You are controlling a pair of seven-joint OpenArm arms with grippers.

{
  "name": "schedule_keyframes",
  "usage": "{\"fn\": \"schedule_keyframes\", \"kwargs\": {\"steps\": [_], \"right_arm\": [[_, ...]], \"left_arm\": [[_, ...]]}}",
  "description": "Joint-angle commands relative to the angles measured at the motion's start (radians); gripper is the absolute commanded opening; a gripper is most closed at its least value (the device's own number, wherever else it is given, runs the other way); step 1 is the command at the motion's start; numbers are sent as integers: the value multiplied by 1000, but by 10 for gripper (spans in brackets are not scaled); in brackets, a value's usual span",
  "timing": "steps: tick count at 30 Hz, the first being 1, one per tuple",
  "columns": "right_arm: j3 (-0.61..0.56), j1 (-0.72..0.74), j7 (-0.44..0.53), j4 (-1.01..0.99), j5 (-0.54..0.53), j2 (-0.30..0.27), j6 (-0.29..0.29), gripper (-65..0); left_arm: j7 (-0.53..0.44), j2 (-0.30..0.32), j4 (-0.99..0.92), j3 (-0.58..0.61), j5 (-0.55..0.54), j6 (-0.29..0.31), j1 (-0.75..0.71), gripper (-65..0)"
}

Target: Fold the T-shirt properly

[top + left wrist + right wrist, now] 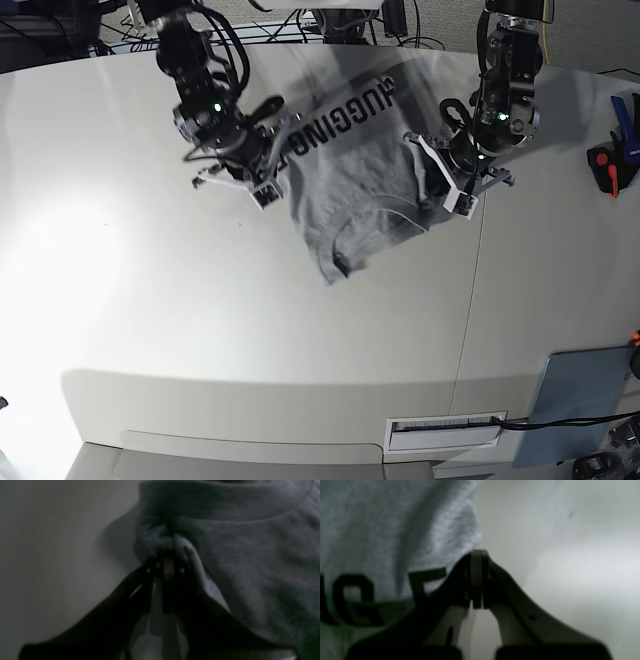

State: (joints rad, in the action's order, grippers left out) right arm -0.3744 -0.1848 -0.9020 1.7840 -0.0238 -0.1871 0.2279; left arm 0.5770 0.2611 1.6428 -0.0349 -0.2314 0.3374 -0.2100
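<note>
One desk point(150, 330), wide and off-white, filling the base view, with a seam running from the far edge toward the near edge right of centre. Lying toward the far edge, about midway between the left and right edges: the shirt point(345, 190), heather grey, partly lifted and rumpled, black "HUGGING" lettering facing up near its far end, collar toward the near edge. Hanging slack between the two arms, with the lower part resting on the desk.

Seen on the left of the base view: the right gripper point(262, 185), pressing at the shirt's left edge. In the right wrist view, jaws drawn together with almost no gap, grey cloth point(395, 530) with black letters just beside and behind them; whether cloth sits between the pads cannot be told, the tips being blurred.

Seen on the right of the base view: the left gripper point(452, 190), at the shirt's right edge. In the left wrist view, jaws closed tight on a bunched fold of the shirt point(250, 567) just below the ribbed collar point(225, 502), fabric puckering around the tips point(168, 563).

Near the right edge of the desk: a small red-and-black tool point(604, 165) beside a blue clamp point(628, 125). At the near right corner: a grey-blue pad point(585, 405).
</note>
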Motion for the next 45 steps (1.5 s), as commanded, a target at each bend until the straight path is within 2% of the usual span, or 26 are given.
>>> {"fn": "schedule_keyframes", "kwargs": {"steps": [1, 4, 8, 11, 13, 17, 19, 21, 23, 26, 28, 31, 34, 37, 40, 45], "right_arm": [[2, -13, 15, 47, -5, -15, -1, -650], [2, -71, 16, 112, -2, -43, -4, -650], [2, -120, 15, 148, 29, -45, -27, -650], [2, -137, 12, 156, 33, -45, -27, -650], [2, -142, 9, 161, 33, -45, -36, -650], [2, -154, 0, 203, 60, -45, -88, -650], [2, -164, -8, 238, 72, -45, -110, -650], [3, -179, -15, 278, 115, -46, -161, -650], [15, -201, -16, 321, 173, -46, -214, -650], [71, -243, -26, 380, 217, -46, -251, -650], [124, -268, -36, 410, 219, -45, -253, -650], [210, -308, -50, 445, 218, -46, -253, -650], [293, -352, -89, 479, 215, -45, -253, -650], [372, -402, -134, 514, 215, -45, -253, -650], [433, -452, -171, 558, 215, -45, -253, -650], [475, -552, -243, 572, 217, -45, -253, -650]], "left_arm": [[-19, -13, 16, 2, -24, 29, 11, -588], [-20, -52, 16, 2, -24, 30, 25, -588], [-20, -97, 16, 2, -24, 34, 50, -588], [-18, -111, 16, 2, -23, 76, 68, -588], [-18, -111, 16, 2, -21, 73, 77, -588], [-20, -107, 16, 1, 0, 39, 101, -588], [-21, -102, 16, 1, -1, 38, 113, -608], [-19, -92, 22, -2, -1, 38, 119, -643], [-8, -76, 42, -13, -2, 37, 116, -650], [40, -63, 99, -57, -13, 37, 95, -650], [82, -62, 140, -102, -21, 37, 71, -650], [92, -61, 200, -188, -38, 37, 8, -650], [98, -61, 254, -283, -103, 39, -71, -650], [129, -58, 299, -367, -175, 78, -152, -650], [172, -23, 337, -423, -271, 130, -232, -650], [225, 36, 404, -474, -329, 134, -389, -650]]}}
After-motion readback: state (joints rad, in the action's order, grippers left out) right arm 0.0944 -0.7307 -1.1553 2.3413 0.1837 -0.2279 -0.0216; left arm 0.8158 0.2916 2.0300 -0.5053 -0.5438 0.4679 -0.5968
